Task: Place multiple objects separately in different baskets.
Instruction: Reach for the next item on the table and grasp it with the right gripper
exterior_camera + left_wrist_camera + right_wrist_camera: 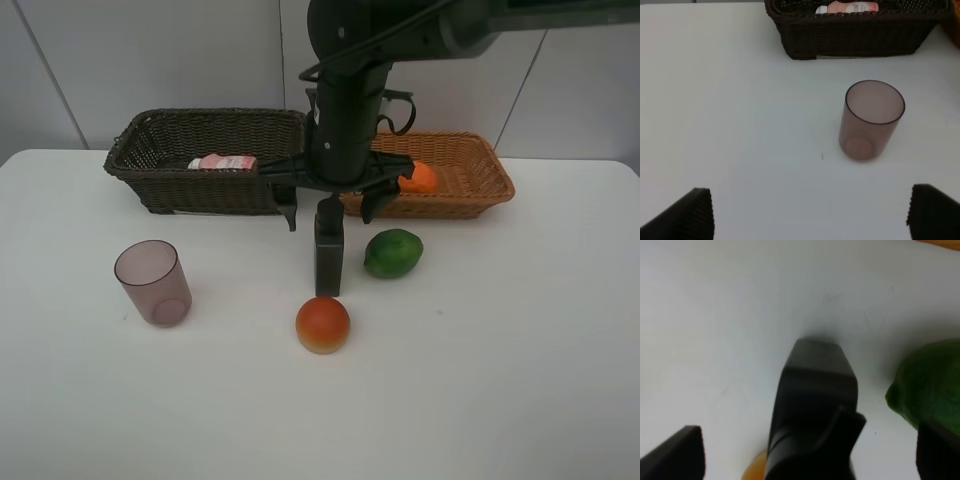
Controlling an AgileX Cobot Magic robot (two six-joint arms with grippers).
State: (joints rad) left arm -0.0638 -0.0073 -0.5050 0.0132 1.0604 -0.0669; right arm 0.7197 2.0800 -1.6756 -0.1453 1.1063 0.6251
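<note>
White desk (pixel 520 380) carrying two wicker baskets (pixel 135 160) (pixel 485 185), three round fruits (pixel 420 178) (pixel 393 252) (pixel 323 324), one translucent mauve cup (pixel 153 283), one pink bottle (pixel 222 162). Left claw (pixel 810 215) gaping empty; right claw (pixel 330 212) gaping, straddling one dark grey rectangular bottle (pixel 328 262).

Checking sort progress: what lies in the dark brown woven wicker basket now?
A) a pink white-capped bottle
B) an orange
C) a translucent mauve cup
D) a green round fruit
A: the pink white-capped bottle lies inside the dark brown woven wicker basket; the translucent mauve cup and green round fruit sit on the white table.
</note>
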